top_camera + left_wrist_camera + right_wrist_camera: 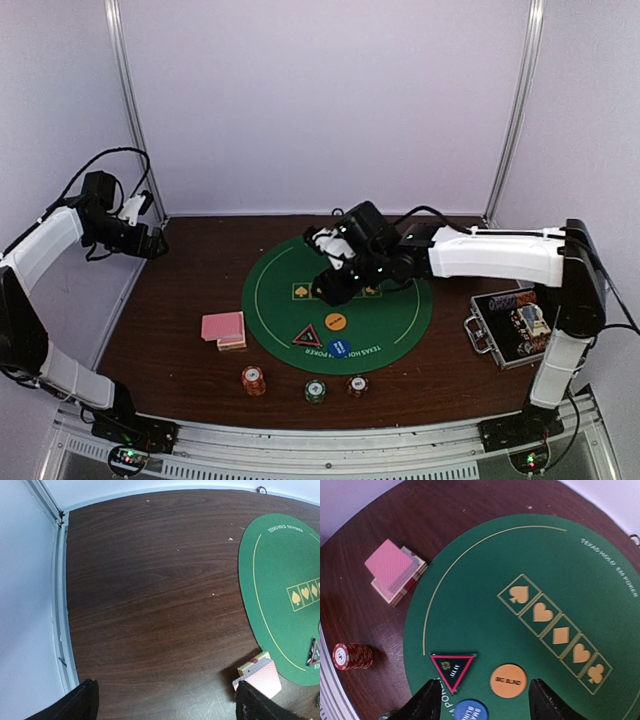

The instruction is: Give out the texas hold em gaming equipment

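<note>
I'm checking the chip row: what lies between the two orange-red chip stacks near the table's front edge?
The green chip stack, standing apart from both; the top view shows it.

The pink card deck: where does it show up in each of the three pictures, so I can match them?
Top external: the pink card deck lies lower left of centre, just left of the green mat.
Left wrist: bottom right, just off the mat's edge.
Right wrist: upper left, beside the mat.
Shared landmark: the green mat with its row of suit symbols.
</note>
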